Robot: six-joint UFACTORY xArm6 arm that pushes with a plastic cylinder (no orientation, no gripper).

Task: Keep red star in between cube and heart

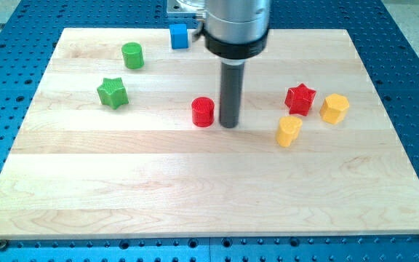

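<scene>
The red star point(300, 99) lies at the view's right of the board. A yellow heart point(289, 131) sits just below and left of it, nearly touching. A yellow hexagon point(334, 108) sits just right of the star. The blue cube point(179, 36) stands at the view's top edge, left of the arm. My tip point(229, 125) rests on the board right beside a red cylinder point(203, 111), on its right side, well left of the star.
A green cylinder point(132, 55) and a green star point(113, 93) lie at the view's upper left. The wooden board point(195, 196) rests on a blue perforated table. The arm's wide body hangs over the top middle.
</scene>
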